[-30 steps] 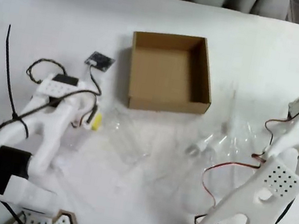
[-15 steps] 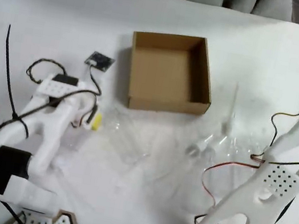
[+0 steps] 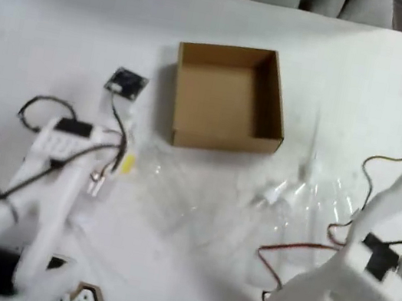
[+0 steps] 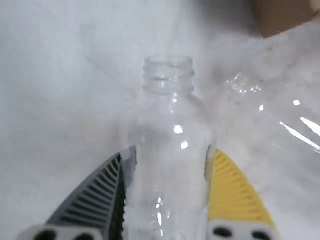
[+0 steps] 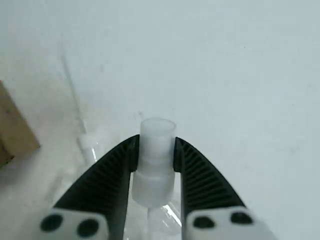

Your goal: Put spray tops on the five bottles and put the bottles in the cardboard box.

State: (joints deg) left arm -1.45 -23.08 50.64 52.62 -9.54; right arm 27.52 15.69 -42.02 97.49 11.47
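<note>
Though clear, bottle [image 4: 168, 100] within left gripper [image 4: 167, 156].

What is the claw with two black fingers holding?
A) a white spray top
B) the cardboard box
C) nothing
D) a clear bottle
A: the right gripper is closed on a white spray top; the clear bottle sits in the left gripper.

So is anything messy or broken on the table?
Nothing looks broken or spilled. The clear bottles lie tipped over in front of the cardboard box, with loose spray tops among them. The left gripper holds an open bottle; the right gripper holds a spray top.
</note>
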